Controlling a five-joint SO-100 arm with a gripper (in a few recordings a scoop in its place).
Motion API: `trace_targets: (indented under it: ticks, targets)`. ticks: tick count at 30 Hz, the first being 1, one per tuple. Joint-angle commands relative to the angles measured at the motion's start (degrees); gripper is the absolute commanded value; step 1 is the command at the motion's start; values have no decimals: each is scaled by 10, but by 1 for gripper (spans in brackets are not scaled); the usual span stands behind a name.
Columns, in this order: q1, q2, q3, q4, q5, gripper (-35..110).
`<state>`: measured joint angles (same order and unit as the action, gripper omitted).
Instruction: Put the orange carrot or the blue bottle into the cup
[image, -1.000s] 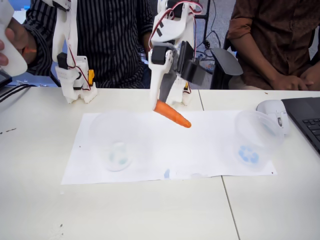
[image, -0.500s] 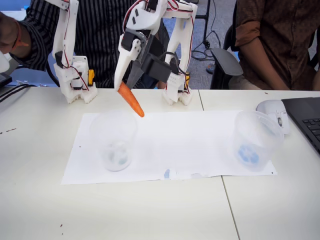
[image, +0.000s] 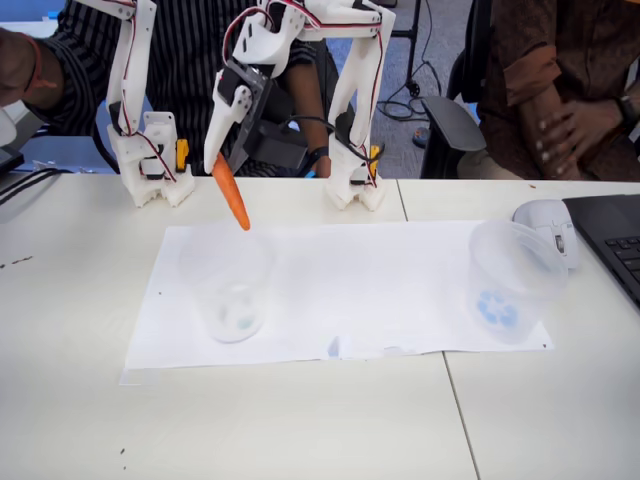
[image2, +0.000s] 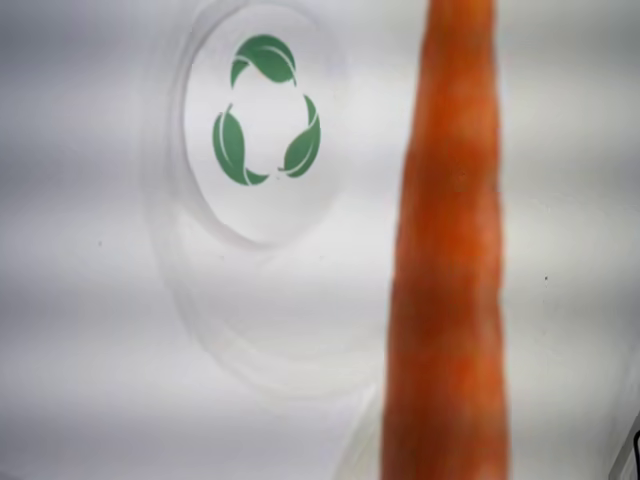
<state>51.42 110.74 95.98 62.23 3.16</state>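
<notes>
White paper sheet (image: 400, 290) lies on table (image: 70, 400). Cup (image: 228, 285) stands on the sheet's left part, green leaf emblem (image2: 265, 110) on its base. Gripper (image: 222, 160) clamped on orange carrot (image: 231, 194), held in air above cup's far rim, tip pointing down.

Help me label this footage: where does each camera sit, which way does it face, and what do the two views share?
Fixed view: stands in front of the table, raised, looking down and across at the paper sheet, both cups and the seated people; it shows the white arm whose gripper holds the carrot.
Wrist view: rides on the arm, looking down the carrot toward the cup with green leaves on its base.
Shared: the carrot and that cup.
</notes>
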Motion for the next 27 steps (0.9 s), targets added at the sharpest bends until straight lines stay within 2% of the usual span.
trace_targets:
  ticks: [1,27]
  targets:
    - [5,69,-17,-10,8,13]
    - [-36,35,-18,-12,14,13]
